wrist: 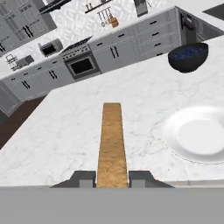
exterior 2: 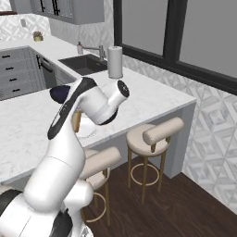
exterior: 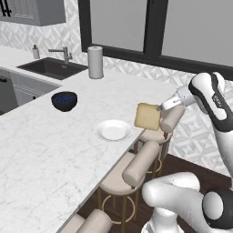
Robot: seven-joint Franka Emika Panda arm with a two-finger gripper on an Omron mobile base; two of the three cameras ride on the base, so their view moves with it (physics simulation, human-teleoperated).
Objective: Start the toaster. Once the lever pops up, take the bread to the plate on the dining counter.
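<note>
My gripper [exterior: 159, 108] is shut on the bread [exterior: 147, 116], a tan square slice with a brown crust. It hangs in the air just right of the white plate [exterior: 113, 130], near the front edge of the dining counter [exterior: 45, 150]. In the hand view the bread [wrist: 111, 142] runs edge-on up from between the fingertips [wrist: 85, 178]. There the plate [wrist: 199, 133] lies bare to its right on the dining counter [wrist: 65, 131]. The arm hides most of the plate in the right base view. The toaster is too small to pick out among the far appliances.
A dark blue bowl [exterior: 64, 100] stands left of the plate. A paper towel roll [exterior: 95, 62] and a sink [exterior: 52, 68] are at the back. Padded stools [exterior: 141, 161] line the counter's overhang under the bread. Grey cabinets and an oven [wrist: 81, 65] stand far off.
</note>
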